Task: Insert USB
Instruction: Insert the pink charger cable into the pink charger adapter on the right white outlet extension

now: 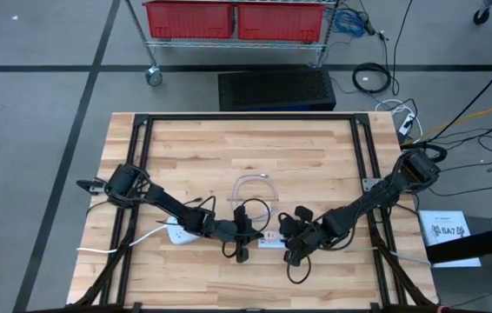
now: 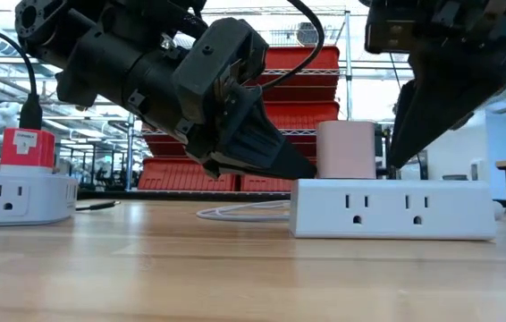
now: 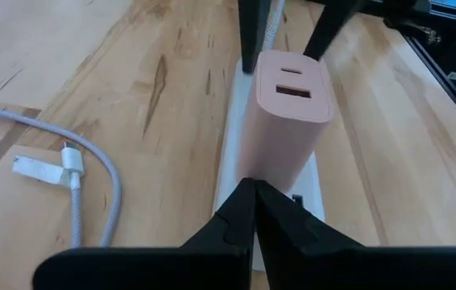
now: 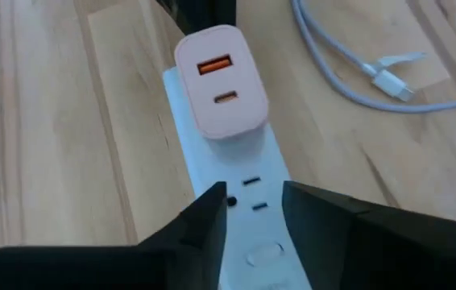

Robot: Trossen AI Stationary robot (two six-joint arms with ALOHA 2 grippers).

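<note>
Left tool is clenched empty beside the pink charger; right tool is released over the power strip.

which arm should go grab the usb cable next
Probably the right. Its hand is open and empty, with the white cable's plug in sight in the right wrist view. The left hand is shut beside the charger.

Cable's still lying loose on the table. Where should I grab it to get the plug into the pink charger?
Grip the cable just behind its plug, coming straight down from above. It lies flat on the wood, free end clear of the power strip and charger, so fingers can likely straddle it across its width.
</note>
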